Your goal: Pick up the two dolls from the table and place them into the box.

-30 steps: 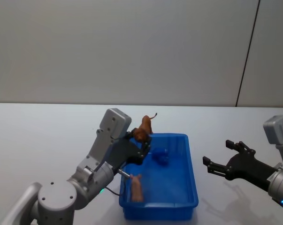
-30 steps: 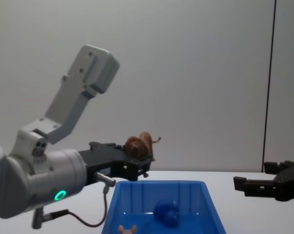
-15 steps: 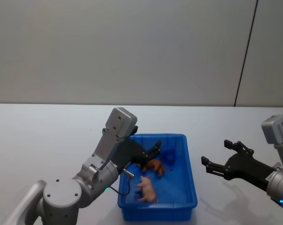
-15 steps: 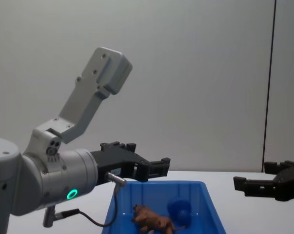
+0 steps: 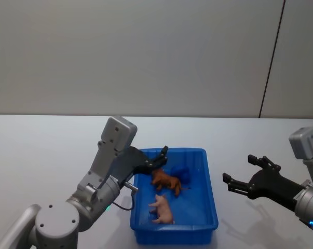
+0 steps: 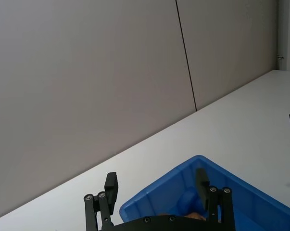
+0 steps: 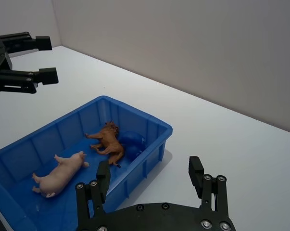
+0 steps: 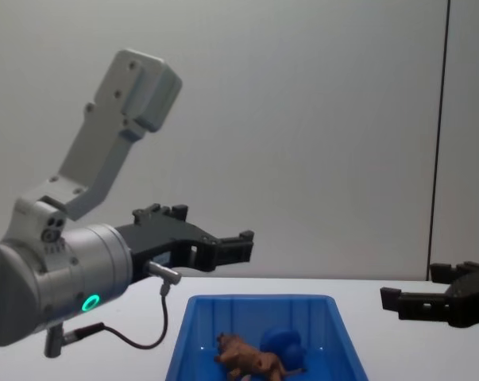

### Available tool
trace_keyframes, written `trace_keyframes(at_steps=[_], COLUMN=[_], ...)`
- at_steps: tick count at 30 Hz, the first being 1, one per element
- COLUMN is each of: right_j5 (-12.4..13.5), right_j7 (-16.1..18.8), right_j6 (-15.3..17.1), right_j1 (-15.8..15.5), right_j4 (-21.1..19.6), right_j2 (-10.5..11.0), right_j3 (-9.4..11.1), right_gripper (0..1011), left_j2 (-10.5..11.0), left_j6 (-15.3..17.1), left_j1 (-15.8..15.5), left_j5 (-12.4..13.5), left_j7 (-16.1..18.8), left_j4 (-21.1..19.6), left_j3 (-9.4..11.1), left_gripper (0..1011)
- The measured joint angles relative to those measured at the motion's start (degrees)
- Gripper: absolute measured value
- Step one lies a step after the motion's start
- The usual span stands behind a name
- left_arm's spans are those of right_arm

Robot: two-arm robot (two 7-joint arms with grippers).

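- Where the head view looks down on the white bench (image 5: 42, 150), the blue box (image 5: 211, 210) sits nearest, at about 6 o'clock of the scene, with three toys inside it.
- Closest in the box lies a pale pink pig (image 5: 161, 207) on its side, toward the box's 6 o'clock end.
- Just beyond it, near the middle, the tan-brown doll (image 5: 166, 181) lies on the box floor, legs spread.
- Touching that one at its 2 o'clock side is the deep-blue doll (image 5: 182, 173), tucked toward the far wall.
- The left tool (image 5: 157, 157) hangs above the box's 11 o'clock corner, fingers spread and holding nothing; from the chest view it sits clear above the rim (image 8: 223, 246).
- The right tool (image 5: 244, 176) hovers over the bench at 3 o'clock of the box, well apart from it, fingers likewise spread and empty.
- Farthest back, a plain grey wall (image 5: 146, 52) rises behind the bench.
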Motion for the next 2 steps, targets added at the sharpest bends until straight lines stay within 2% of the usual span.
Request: trace_keyframes(at_steps=[2], right_j5=[0.0], right_j7=[0.0], right_j6=[0.0], right_j1=[0.0], right_j4=[0.0], right_j2=[0.0], right_j3=[0.0], right_gripper=[1003], left_j2=[0.2], left_j6=[-0.3], left_j1=[0.3], left_j5=[-0.1], left_j7=[0.5], left_j4=[-0.4], left_j3=[-0.1], left_gripper=[1001])
